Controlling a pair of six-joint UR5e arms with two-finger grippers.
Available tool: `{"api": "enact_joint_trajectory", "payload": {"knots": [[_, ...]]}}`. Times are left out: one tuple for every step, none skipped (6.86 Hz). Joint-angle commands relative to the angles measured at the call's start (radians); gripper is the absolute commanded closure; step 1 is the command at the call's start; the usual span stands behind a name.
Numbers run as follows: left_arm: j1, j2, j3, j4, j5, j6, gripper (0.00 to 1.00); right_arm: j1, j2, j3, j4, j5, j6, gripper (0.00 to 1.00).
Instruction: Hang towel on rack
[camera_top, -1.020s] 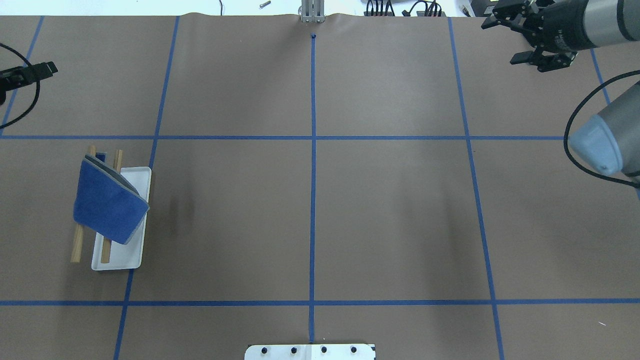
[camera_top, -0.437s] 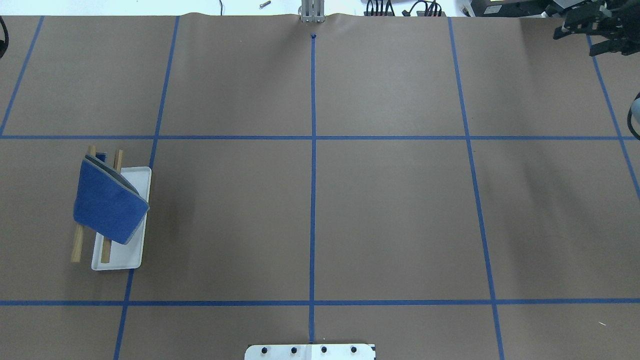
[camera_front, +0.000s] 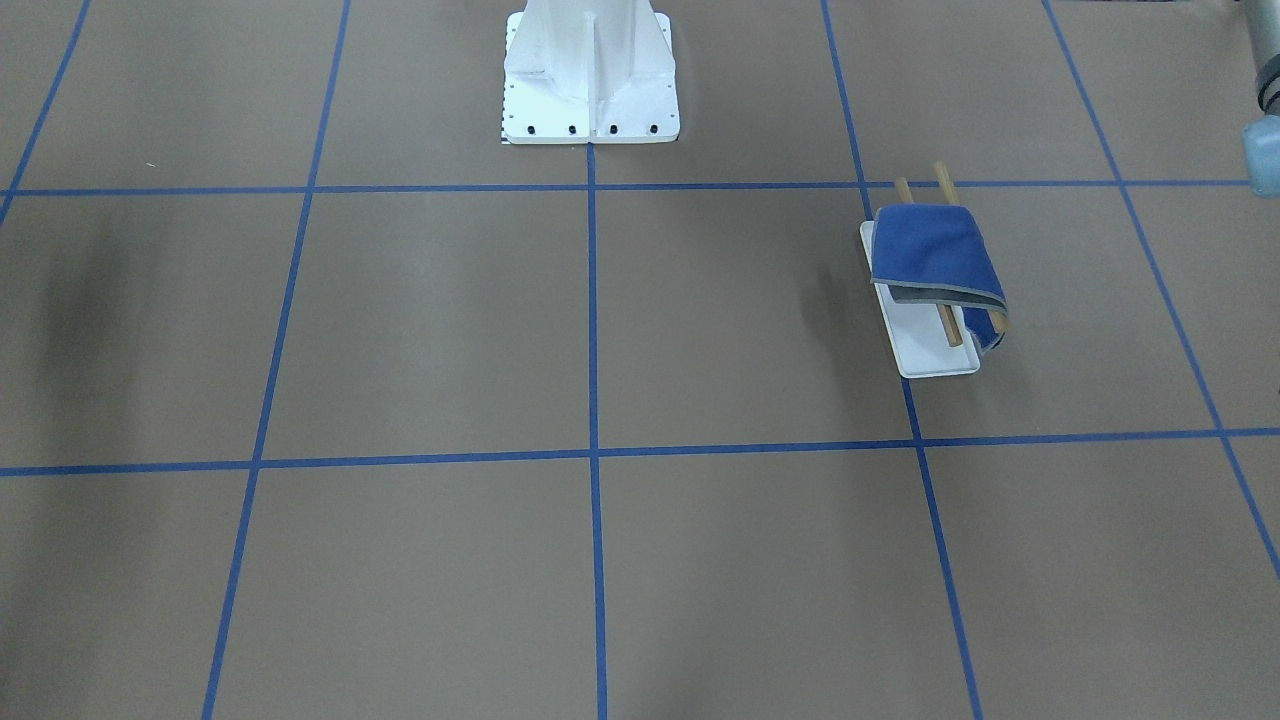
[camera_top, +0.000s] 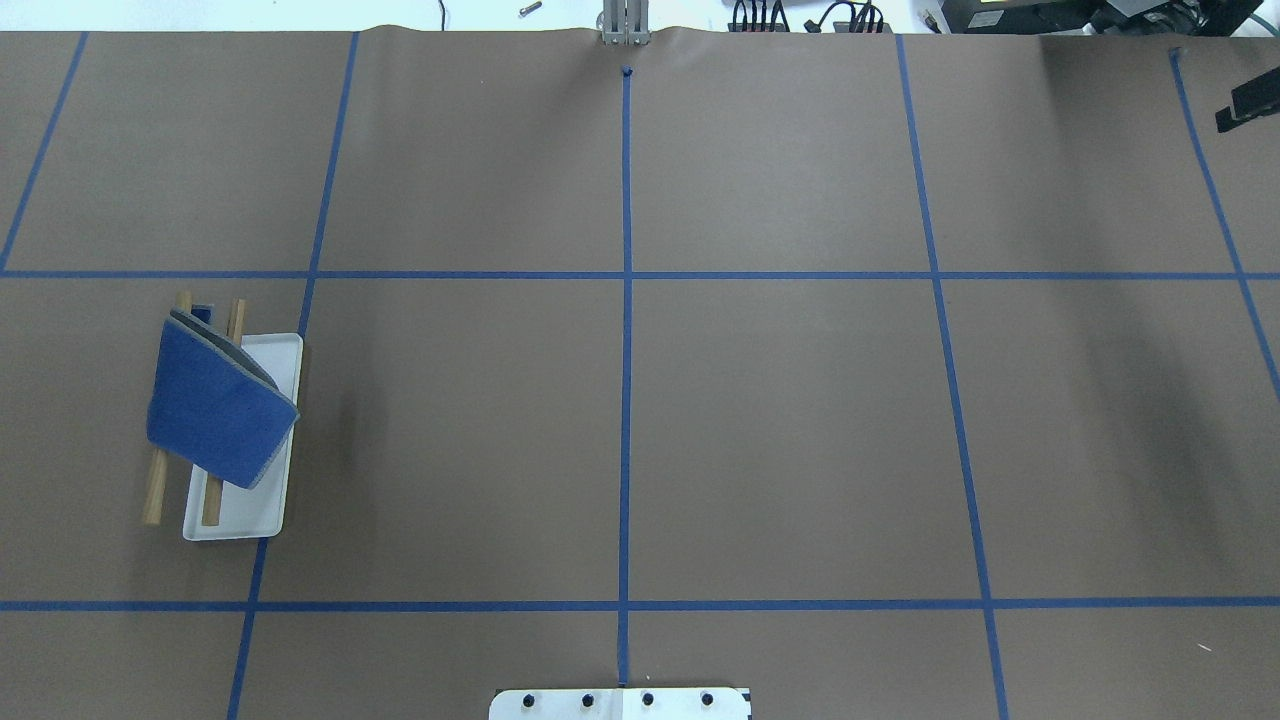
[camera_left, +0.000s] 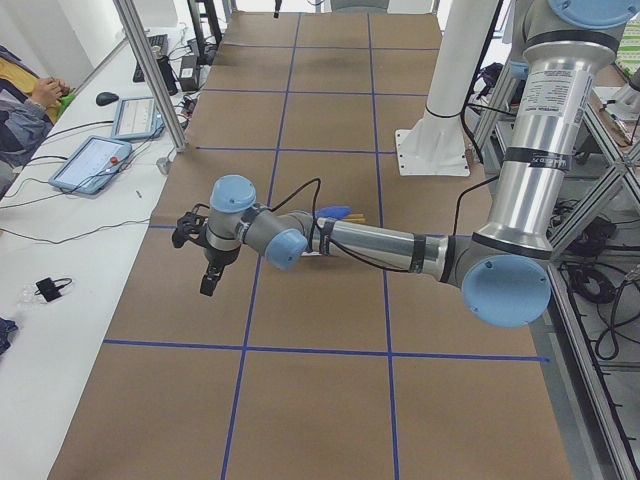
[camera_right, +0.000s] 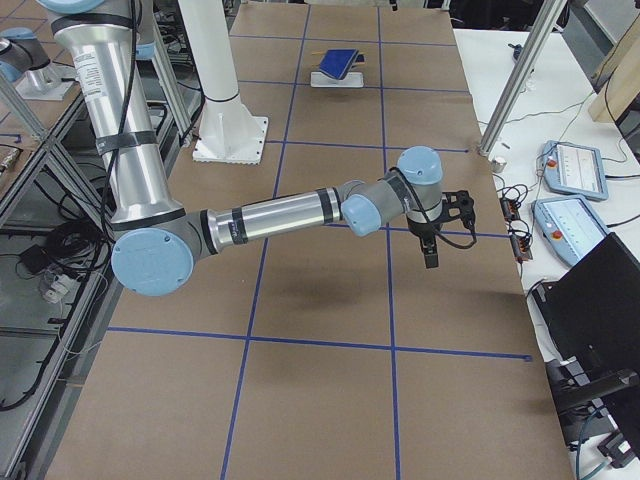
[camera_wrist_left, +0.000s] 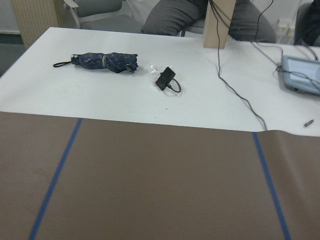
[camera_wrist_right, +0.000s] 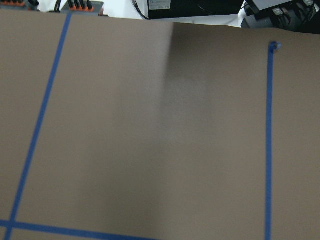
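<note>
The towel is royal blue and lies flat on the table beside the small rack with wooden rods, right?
Not quite. The towel is royal blue, but it is draped over the rack's two wooden rods, not flat on the table beside it. The overhead exterior view shows this.

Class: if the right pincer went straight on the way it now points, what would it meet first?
Probably the brown table cover: the right pincer points downward, and its wrist view shows mainly that cover with blue tape lines.

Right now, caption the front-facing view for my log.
Blue towel draped over both wooden rods of the rack, no gripper in frame.
</note>
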Motion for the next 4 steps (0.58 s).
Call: {"api": "enact_joint_trajectory", "payload": {"knots": [[-0.069, -0.009, 0.032, 0.169, -0.082, 0.257, 0.02, 0.064, -0.084, -0.011, -0.131, 0.005, -0.338, 0.00], [-0.080, -0.009, 0.029, 0.263, -0.082, 0.404, 0.02, 0.070, -0.136, -0.009, -0.131, 0.014, -0.397, 0.00], [-0.095, 0.000, 0.021, 0.343, -0.084, 0.438, 0.02, 0.084, -0.148, -0.011, -0.133, 0.070, -0.412, 0.00], [-0.099, -0.007, -0.008, 0.433, -0.093, 0.432, 0.02, 0.084, -0.156, -0.009, -0.131, 0.077, -0.414, 0.00]]}}
